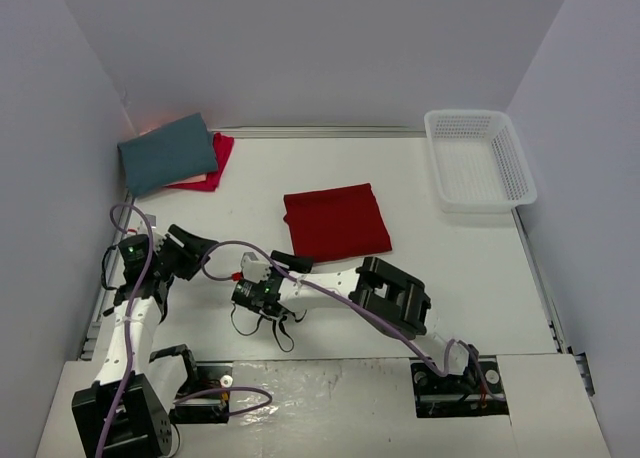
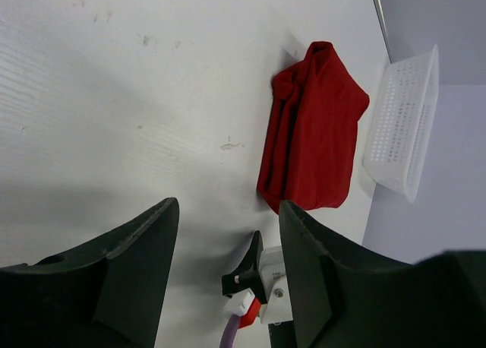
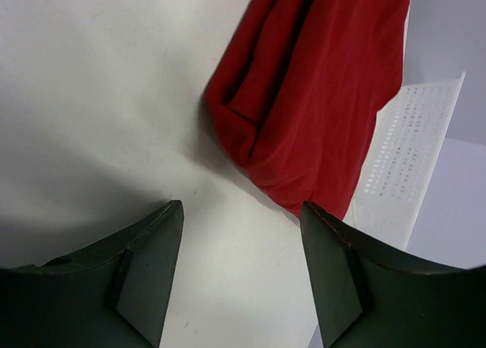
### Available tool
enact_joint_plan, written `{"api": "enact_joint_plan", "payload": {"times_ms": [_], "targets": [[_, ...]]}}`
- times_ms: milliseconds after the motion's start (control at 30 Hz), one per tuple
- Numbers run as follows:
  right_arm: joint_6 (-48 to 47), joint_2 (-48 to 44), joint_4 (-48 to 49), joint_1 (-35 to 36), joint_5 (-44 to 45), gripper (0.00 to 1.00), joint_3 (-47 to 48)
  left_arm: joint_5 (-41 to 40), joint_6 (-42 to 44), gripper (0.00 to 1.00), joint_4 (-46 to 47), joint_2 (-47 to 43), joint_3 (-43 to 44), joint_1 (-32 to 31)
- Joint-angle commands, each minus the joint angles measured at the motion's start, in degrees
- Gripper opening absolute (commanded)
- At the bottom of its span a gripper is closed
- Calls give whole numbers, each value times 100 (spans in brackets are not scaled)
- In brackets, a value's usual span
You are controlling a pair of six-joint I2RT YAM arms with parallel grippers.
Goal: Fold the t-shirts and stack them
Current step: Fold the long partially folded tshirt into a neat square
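Shirts lie in two places on the white table [image 1: 470, 268]. The red shirt [image 1: 335, 221] sits folded near the middle. The teal shirt [image 1: 165, 156] rests folded on top of the pink shirt [image 1: 220, 156] in the far left corner, with the pink one showing along its right edge. The right gripper [image 1: 283, 261] hovers low near the red shirt's near left corner without touching it, its jaws moderately apart with only bare table between them. The left gripper [image 1: 195, 243] hangs over the table's left side, well clear of both piles, its jaws likewise parted and empty. A white mesh basket [image 1: 480, 203] stands at the far right edge, apart from the red shirt.
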Motion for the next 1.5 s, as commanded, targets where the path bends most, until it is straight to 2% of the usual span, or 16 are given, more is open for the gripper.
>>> {"api": "enact_joint_plan", "payload": {"times_ms": [0,333,433,500,567,1033,1300,1467], "targets": [[-57,42,-199,-167,250,58,205,223,7,53,252,61,-18,110],[-215,199,-67,-281,197,54,319,372,25,53,498,167,-54,225],[-241,279,-49,-290,180,47,372,390,34,54,507,184,-54,242],[-250,314,-49,-273,145,37,407,425,34,54,515,202,-54,269],[-250,323,-41,-273,110,32,416,425,69,54,516,211,-54,304],[-303,586,21,-317,188,32,478,522,60,54,586,290,-62,330],[-311,481,21,-167,434,41,390,548,34,54,647,255,-97,339],[-382,533,21,-132,566,42,442,574,25,54,700,264,-124,339]]}}
